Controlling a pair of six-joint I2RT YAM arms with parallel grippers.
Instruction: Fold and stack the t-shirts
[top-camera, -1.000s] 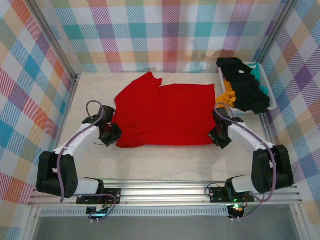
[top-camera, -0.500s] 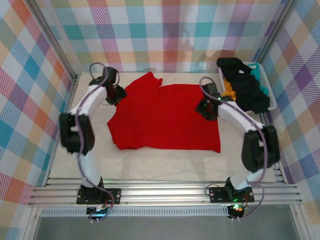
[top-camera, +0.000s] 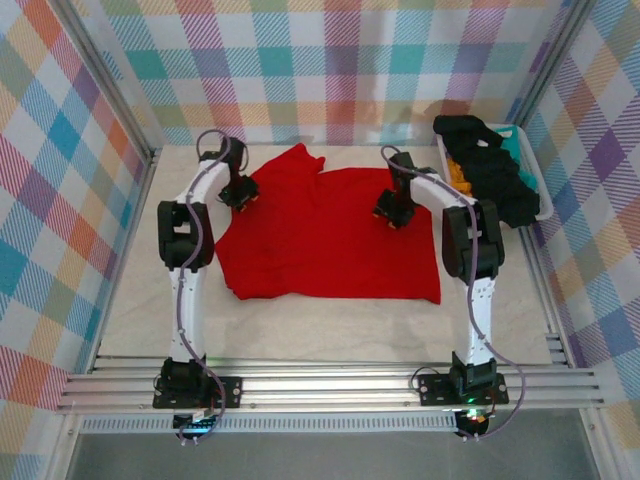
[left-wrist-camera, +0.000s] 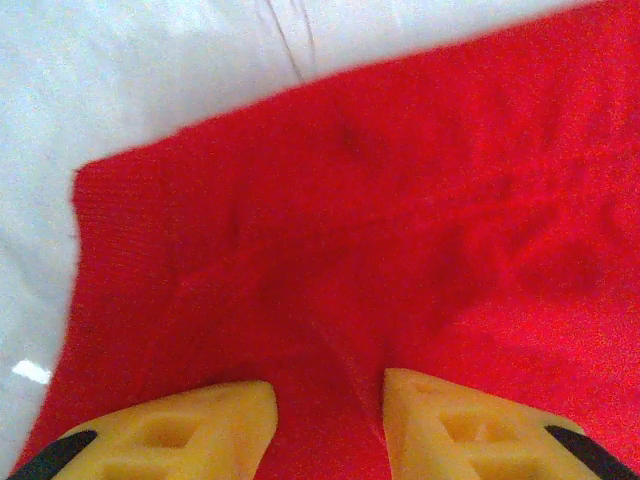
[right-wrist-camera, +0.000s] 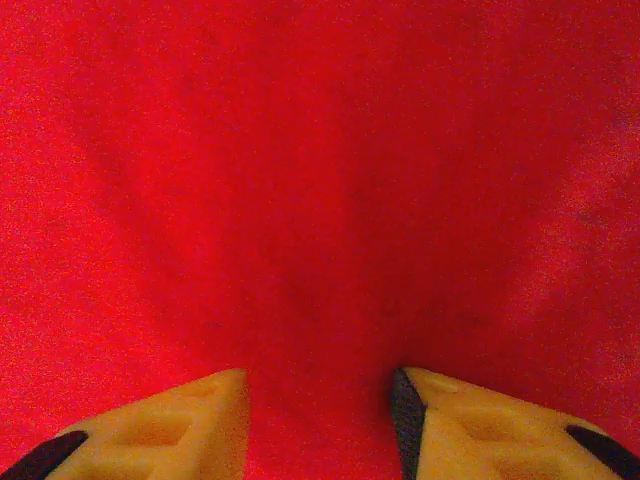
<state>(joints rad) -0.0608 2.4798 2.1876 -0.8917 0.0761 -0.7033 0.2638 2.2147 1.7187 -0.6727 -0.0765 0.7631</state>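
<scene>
The red t-shirt (top-camera: 330, 235) lies spread, unfolded, on the desk (top-camera: 300, 320); the left tool (top-camera: 240, 195) and right tool (top-camera: 390, 212) hover over its far part, jaws parted, holding nothing; black t-shirt (top-camera: 490, 165) and orange t-shirt (top-camera: 458, 178) wait in the basket (top-camera: 546, 205), so nearly all remains.

The white-and-black left arm (top-camera: 185, 300) rises from its base at seven o'clock. It bends at the elbow, and the forearm angles toward one o'clock. Its black left gripper (top-camera: 240, 196) points down, with its yellow fingertips (left-wrist-camera: 200, 425) parted. The matching right arm (top-camera: 478, 300) climbs from five o'clock, its forearm turned toward ten o'clock. The right gripper (top-camera: 388, 212) also points down, its yellow fingertips (right-wrist-camera: 170, 420) standing apart.
</scene>
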